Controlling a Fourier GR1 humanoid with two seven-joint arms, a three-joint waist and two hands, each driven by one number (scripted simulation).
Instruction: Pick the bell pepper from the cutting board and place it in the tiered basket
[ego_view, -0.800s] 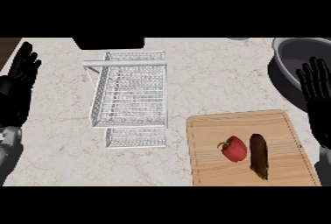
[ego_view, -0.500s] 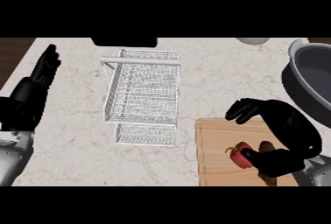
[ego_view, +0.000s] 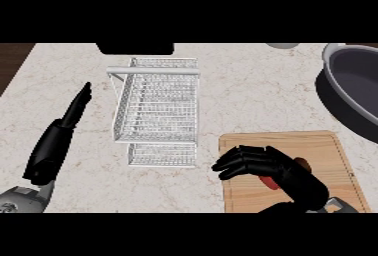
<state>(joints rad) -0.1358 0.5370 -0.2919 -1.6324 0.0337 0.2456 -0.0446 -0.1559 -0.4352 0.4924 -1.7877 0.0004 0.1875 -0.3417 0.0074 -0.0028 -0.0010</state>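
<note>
your black right hand (ego_view: 269, 167) is low over the near-left part of the light wooden cutting board (ego_view: 325, 150), fingers curled downward and covering most of what lies beneath. a sliver of the red bell pepper (ego_view: 272, 183) shows under the palm, on the board; a brownish-red patch by the hand's far-right side may be more of it or another item, can't tell which. whether the fingers have closed on the pepper is not visible.

your black left hand (ego_view: 63, 131) rests at the left of the counter, fingers straight and pressed together, pointing far, holding nothing.

the white wire tiered basket (ego_view: 156, 112) stands left of the board, well clear of both hands, both tiers showing only mesh.

a dark grey round bowl (ego_view: 358, 90) sits at the far right edge.

progress, as a judgement: early. reach looks done, grasp in hand or about to be. lift, carry left to the basket and release are all left.
</note>
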